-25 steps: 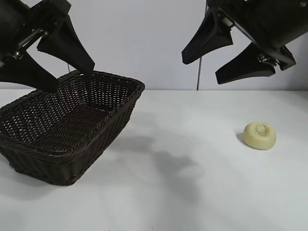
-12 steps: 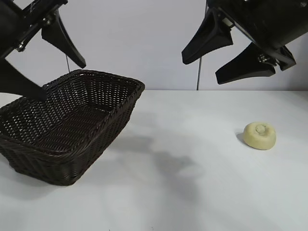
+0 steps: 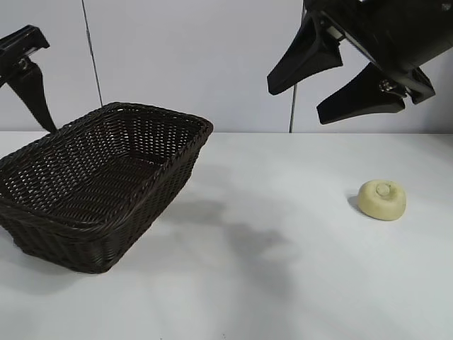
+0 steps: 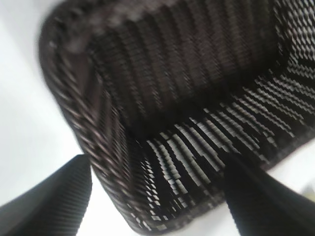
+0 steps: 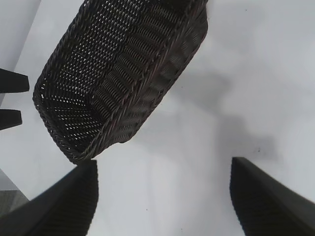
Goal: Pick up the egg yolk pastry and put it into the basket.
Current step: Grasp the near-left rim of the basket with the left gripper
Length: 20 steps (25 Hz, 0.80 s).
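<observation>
Pale-yellow and untouched, the egg yolk pastry [image 3: 382, 200] sits on the white tabletop [image 3: 283, 283] well apart from the basket [image 3: 106, 185], which stands empty at the left side of the exterior view. Nothing of the task looks done yet: the pickup, the carry across and the drop into the basket all remain.

High above the pastry and a little to its left hangs the right gripper [image 3: 327, 83], its fingers spread wide and holding nothing. At the far left, above the basket's outer end, is the left gripper [image 4: 157, 196]; its wrist view shows both fingers parted with the basket's weave between them, empty too.

Most of the left arm is cut off at the exterior view's edge, only one dark finger [image 3: 30, 88] showing. Only the left wrist view shows the pastry, a sliver at its lower right edge.
</observation>
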{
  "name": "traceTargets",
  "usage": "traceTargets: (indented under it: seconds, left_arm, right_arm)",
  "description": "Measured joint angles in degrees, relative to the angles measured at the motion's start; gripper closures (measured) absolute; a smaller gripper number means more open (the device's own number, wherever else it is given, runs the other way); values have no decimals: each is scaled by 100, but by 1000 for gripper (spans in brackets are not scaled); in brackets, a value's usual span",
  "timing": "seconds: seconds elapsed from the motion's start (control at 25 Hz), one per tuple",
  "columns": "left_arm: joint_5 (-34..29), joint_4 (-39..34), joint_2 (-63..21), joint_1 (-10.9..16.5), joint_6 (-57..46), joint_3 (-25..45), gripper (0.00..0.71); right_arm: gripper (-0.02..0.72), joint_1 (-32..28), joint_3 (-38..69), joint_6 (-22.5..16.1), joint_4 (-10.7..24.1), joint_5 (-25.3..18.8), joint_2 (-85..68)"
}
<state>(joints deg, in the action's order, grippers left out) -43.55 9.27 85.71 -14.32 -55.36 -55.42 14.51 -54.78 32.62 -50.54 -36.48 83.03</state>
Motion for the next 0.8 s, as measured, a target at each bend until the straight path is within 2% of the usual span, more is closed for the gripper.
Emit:
traceTargets:
  seconds: [0.32,0.52,0.8]
  left_arm:
    - [230,-73,449,0,-106,107,171]
    - [616,-73,1019,0,-106,107,171]
    - [758,48,1689,0,-106,107,189]
  right_arm:
    - [165,0,0,0,0,0,0]
    - [165,0,0,0,0,0,0]
    - [165,0,0,0,0,0,0]
